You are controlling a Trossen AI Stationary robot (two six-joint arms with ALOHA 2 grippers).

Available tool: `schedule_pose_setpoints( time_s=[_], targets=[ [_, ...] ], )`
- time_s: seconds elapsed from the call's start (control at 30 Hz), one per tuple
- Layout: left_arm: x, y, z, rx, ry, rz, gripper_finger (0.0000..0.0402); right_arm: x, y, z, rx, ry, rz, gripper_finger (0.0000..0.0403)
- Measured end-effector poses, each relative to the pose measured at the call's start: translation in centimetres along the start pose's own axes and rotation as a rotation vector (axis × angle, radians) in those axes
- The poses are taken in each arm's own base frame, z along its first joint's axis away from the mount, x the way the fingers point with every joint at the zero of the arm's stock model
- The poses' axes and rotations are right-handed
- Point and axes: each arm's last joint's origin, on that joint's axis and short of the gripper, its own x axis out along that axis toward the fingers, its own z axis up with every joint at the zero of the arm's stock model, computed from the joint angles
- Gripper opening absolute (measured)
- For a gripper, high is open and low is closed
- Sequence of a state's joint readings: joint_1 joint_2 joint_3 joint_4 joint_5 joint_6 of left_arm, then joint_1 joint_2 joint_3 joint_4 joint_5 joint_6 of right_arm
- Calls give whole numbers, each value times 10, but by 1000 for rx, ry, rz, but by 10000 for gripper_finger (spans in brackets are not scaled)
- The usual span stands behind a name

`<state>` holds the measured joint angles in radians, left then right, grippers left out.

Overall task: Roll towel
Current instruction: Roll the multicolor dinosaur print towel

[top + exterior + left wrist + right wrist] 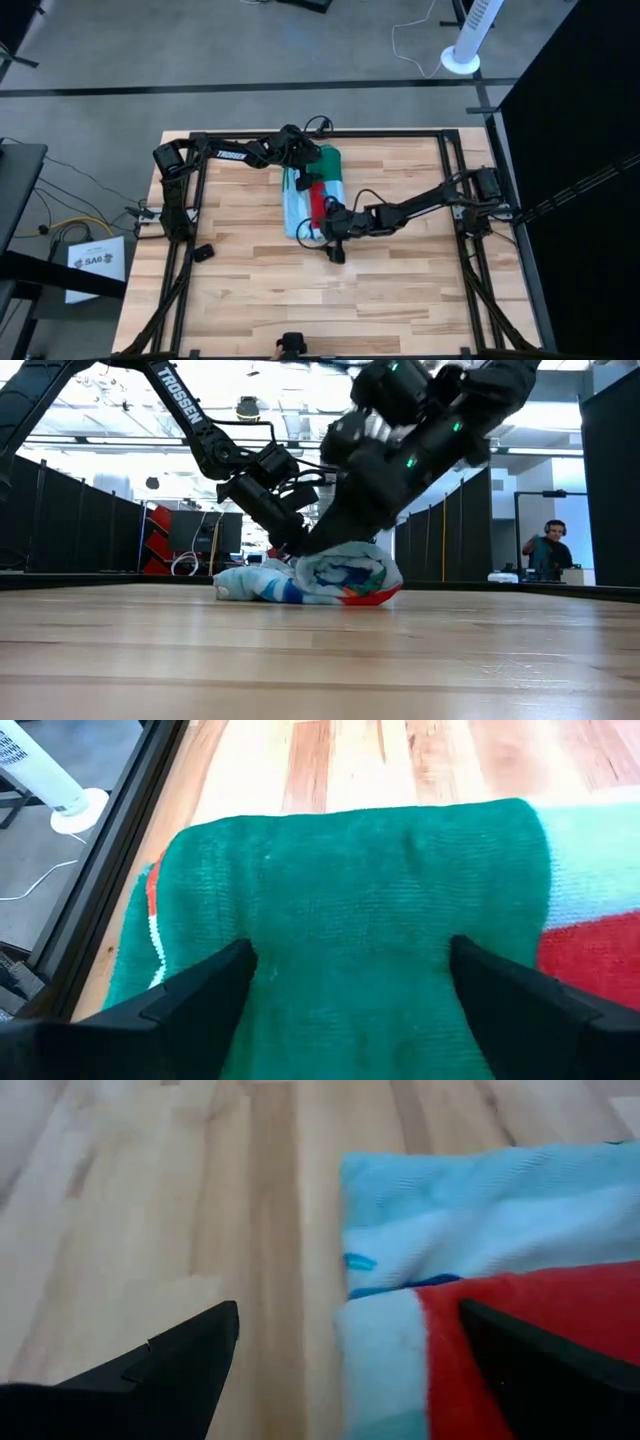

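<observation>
The towel [312,195] lies rolled into a thick bundle in the middle of the table, running from far to near. Its far end is green [350,870]; its near end is light blue with a red band [480,1210]. In the low view the towel [330,580] rests on the wood as a rounded lump. My left gripper [300,170] is open over the green far part, the cloth filling the gap between its fingers [350,955]. My right gripper [325,228] is open at the near end [350,1315], one finger over bare wood and one over the red band. My left gripper comes down slanting from the table's left onto the green top of the roll [350,1010], near its far end. Its spread fingers [210,985] lie against the cloth, which stays on the table. My right gripper: I cannot tell whether its finger [500,1340] touches the red band.
A black metal frame [190,200] runs around the table. A small black part [203,250] lies on the wood at the left, another [290,345] at the near edge. Bare wood stretches on the near side. A person [548,545] sits in the room behind.
</observation>
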<state>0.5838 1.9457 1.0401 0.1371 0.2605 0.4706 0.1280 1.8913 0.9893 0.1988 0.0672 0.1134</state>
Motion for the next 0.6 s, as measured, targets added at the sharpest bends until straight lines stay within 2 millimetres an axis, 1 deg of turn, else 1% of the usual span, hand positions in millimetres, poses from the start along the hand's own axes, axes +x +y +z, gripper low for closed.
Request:
schedule_pose_setpoints(
  time_s=[0.13,0.23,0.27,0.4,0.5,0.6],
  targets=[
    [0,1,0,-9,12,27,324,-22,2,17,-57,-53,74,354],
    [0,2,0,-9,17,43,324,-30,-7,25,-91,-84,47,354],
    [0,1,0,-8,16,44,324,-29,-12,25,-96,-82,24,354],
    [0,1,0,-10,15,43,324,-15,-28,15,-112,-38,-26,354],
    [0,1,0,-13,15,41,324,-2,-36,8,-129,-27,-42,354],
    [0,1,0,-18,15,40,324,5,-38,6,-141,-50,-54,354]
  ],
)
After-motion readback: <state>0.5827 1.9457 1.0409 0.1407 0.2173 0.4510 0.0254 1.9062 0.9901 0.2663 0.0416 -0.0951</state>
